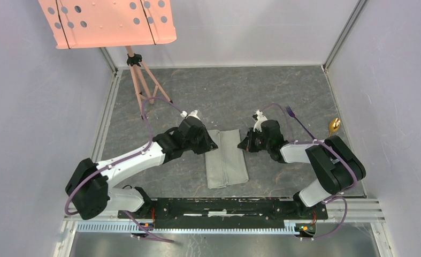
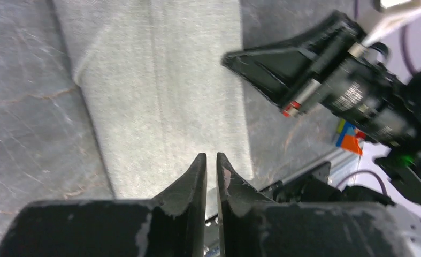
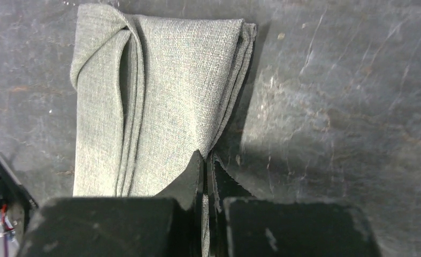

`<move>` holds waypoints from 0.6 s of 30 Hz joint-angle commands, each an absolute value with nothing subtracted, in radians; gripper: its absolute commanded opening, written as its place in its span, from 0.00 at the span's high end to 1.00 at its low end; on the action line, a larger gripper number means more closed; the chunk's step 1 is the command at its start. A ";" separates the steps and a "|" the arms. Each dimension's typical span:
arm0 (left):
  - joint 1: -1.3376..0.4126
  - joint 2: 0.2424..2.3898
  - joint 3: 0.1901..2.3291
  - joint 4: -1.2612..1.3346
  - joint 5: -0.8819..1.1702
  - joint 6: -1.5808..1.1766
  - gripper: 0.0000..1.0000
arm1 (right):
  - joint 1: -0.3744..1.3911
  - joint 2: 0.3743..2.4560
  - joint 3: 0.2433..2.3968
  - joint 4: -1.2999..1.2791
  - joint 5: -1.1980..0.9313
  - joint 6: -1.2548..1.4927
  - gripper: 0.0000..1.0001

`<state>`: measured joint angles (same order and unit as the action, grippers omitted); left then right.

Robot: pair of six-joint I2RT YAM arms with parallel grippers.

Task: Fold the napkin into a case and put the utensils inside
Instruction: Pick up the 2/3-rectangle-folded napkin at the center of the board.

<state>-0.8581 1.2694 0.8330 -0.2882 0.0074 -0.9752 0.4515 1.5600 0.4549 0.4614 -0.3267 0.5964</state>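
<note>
The grey napkin [image 1: 227, 158] lies folded into a narrow long strip at the middle of the dark mat. My left gripper [image 1: 212, 144] is at its upper left edge; in the left wrist view [image 2: 208, 156] the jaws stand shut and empty well above the cloth [image 2: 160, 96]. My right gripper [image 1: 244, 144] is at the upper right edge; in the right wrist view [image 3: 205, 154] it is shut on the napkin's [image 3: 181, 80] layered right edge. The purple fork [image 1: 296, 120] and the gold-bowled spoon [image 1: 334, 126] lie on the mat at the right, behind the right arm.
A salmon-pink perforated panel [image 1: 107, 21] on a tripod [image 1: 141, 80] stands at the back left. Grey walls close in the mat on three sides. A metal rail [image 1: 224, 206] runs along the front. Colourful blocks [image 2: 350, 139] show in the left wrist view.
</note>
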 commanded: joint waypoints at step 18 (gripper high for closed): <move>-0.679 1.739 0.867 0.167 0.147 -0.972 0.98 | 0.482 1.623 0.825 0.033 -0.090 0.220 1.00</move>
